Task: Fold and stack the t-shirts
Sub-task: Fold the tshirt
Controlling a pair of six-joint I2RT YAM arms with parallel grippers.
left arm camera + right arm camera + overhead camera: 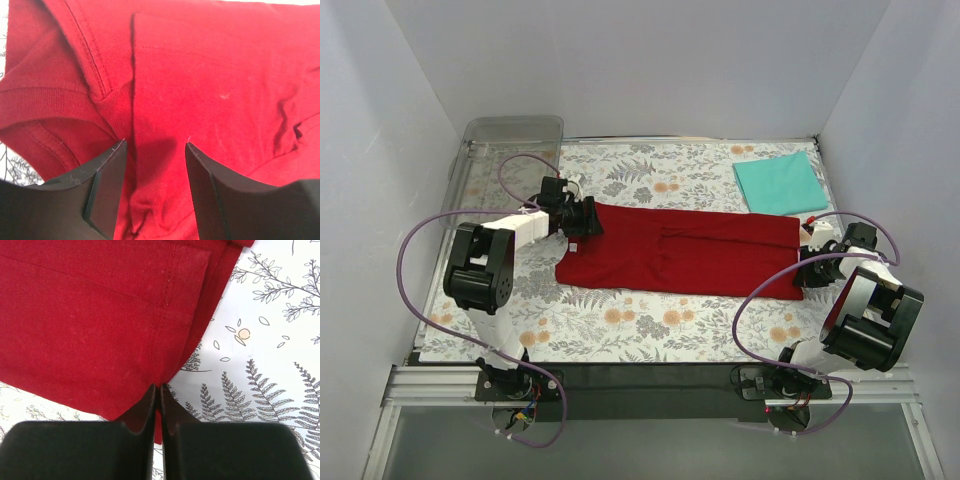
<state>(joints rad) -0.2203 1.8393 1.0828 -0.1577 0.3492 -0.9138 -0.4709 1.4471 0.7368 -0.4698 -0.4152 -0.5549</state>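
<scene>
The red shirt (685, 250) lay spread lengthwise across the middle of the flowered mat (650, 335), a long band running from the left arm to the right arm. Its near edge bulged a little toward the arms and a soft crease ran along its middle.

The teal shirt (780, 182) sat apart from it at the far right corner of the mat, folded into a flat, neat rectangle, with neither arm touching it. A clear plastic tray (510, 132) stood at the far left corner, on the mat.

The left gripper (588, 220) rested at the left end of the red shirt. In the left wrist view the left gripper (156, 145) had its two dark fingers (107, 190) partly open. Red cloth (210, 75) lay under them, and a folded edge and a stitched seam ran away from the gap. Nothing was pinched there.

The right gripper (805, 265) was at the opposite end, at the near right corner of the red shirt. In the right wrist view the right gripper (158, 388) had its fingers (137, 420) pressed together on the hem corner of the red cloth (85, 315). A thin red sliver showed in the slit between them. Bare mat (265, 370) with fern prints lay to the right of that corner.
</scene>
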